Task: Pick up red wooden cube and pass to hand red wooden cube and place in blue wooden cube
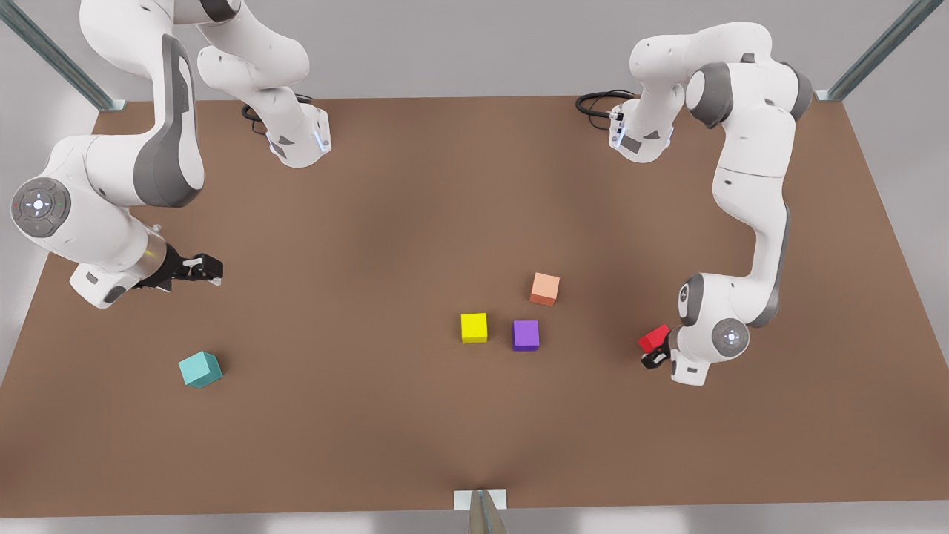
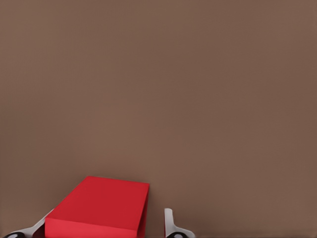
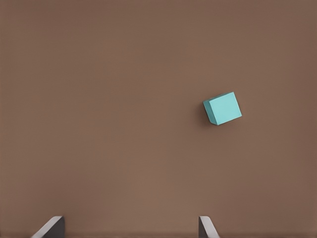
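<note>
here, the left gripper [image 1: 654,351] at the front view's right has the red wooden cube [image 1: 654,338] between its open fingers [image 2: 170,225], still on the table [image 1: 415,415].
the right gripper [image 1: 210,270], at the front view's left, hangs with fingers spread wide and nothing in them, near the blue wooden cube [image 1: 200,368] resting on the table below it.

A simulated robot test bench, not a lived-in room: 2 white arms [image 1: 749,185] are bolted at the top of the frame on a bare brown tabletop [image 1: 415,208]. Plain grey walls [image 1: 460,44] and metal frame struts [image 1: 55,55] in the upper corners surround it, with 5 plain coloured cubes [image 1: 474,327] scattered across the lower half.
</note>
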